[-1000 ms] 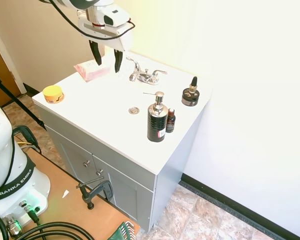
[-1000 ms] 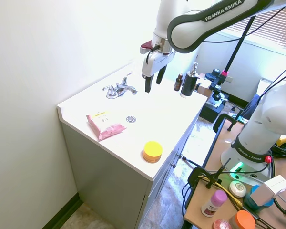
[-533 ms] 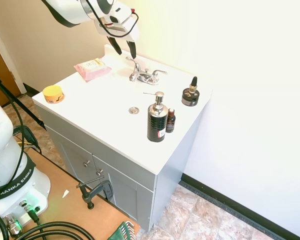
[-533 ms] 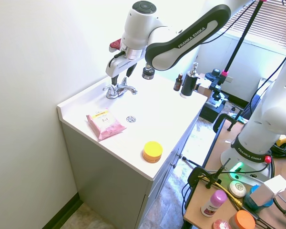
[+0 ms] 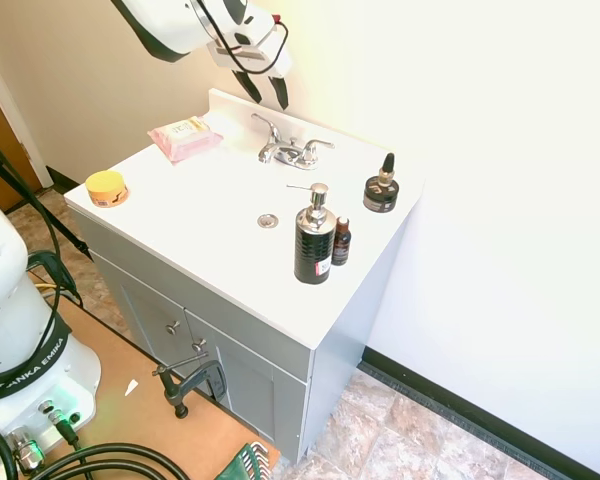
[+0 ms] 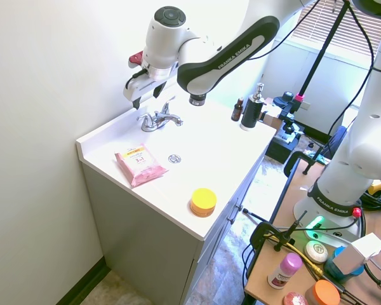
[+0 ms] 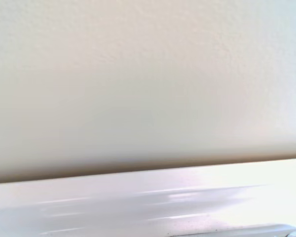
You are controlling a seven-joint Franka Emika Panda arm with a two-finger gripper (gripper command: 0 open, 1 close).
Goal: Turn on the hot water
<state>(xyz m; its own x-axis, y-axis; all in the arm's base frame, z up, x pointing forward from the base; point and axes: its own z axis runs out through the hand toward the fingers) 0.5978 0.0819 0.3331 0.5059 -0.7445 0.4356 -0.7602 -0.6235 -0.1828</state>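
You had a white worktop (image 5: 220, 190) on a grey cabinet, set against a pale wall, with a stone-tile floor beside it. The chrome faucet (image 5: 288, 150) stood at the back edge; forward of the faucet lay the drain (image 5: 268, 220), a black pump bottle (image 5: 313, 240) and a small brown bottle (image 5: 341, 242). A dark jar (image 5: 381, 190) sat to one side of the faucet, a pink wipes pack (image 5: 185, 138) to the other, and a yellow tub (image 5: 106, 187) beyond the pack. Since a second ago your gripper (image 5: 265, 90) had swung from over the basin to the wall behind the faucet. Your jaws stood apart, above the faucet's handle on the pack side, not touching it.
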